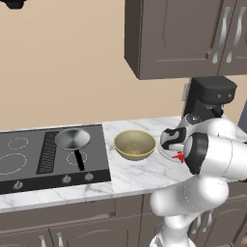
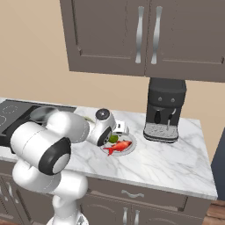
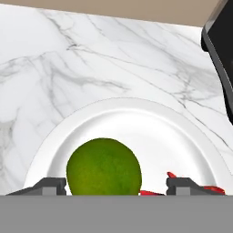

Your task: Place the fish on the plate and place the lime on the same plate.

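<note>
At the bottom of my hand view the lime [image 3: 103,167] sat on the plate [image 3: 132,113] between my gripper's [image 3: 116,185] spread fingers; fish [image 2: 117,146] already plated; only withdrawing remained, I judged.

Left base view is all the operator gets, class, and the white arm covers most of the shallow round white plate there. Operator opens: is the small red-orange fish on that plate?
Observer: Yes. In the right base view the small red-orange fish lies on the shallow round white plate.
Operator: And the lime?
Observer: The small round green lime lies on the same plate, beside the fish.
Operator: Is it gripped?
Observer: No. In the hand view the gripper is open, with a gap beside the lime.
</note>
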### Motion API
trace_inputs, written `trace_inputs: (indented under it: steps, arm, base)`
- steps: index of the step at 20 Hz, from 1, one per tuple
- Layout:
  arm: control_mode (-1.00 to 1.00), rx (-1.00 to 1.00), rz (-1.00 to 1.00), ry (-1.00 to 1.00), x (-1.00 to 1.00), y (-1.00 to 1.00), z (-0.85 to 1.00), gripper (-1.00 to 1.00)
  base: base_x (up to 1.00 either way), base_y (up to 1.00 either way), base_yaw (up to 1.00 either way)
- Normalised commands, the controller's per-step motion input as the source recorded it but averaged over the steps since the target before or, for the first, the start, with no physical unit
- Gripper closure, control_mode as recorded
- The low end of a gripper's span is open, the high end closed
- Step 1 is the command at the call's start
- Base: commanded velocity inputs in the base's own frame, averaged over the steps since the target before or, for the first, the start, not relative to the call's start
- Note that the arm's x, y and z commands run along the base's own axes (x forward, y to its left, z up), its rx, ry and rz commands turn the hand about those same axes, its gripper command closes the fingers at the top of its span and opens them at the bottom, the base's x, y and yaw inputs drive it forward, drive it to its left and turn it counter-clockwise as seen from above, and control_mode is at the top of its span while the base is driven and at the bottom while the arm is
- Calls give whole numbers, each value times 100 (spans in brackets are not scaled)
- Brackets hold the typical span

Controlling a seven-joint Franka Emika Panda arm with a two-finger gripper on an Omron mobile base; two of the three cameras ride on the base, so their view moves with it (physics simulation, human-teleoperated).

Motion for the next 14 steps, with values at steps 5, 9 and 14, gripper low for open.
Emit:
trace_inputs:
  steps: [5,9,14]
  arm:
    - [-100,0,0,-5,0,0,31,-100]
    - [-100,0,0,-16,-25,0,84,-100]
    - [-100,0,0,-12,-94,-2,94,-100]
  base:
    - [0,0,0]
    - [0,0,0]
    - [0,0,0]
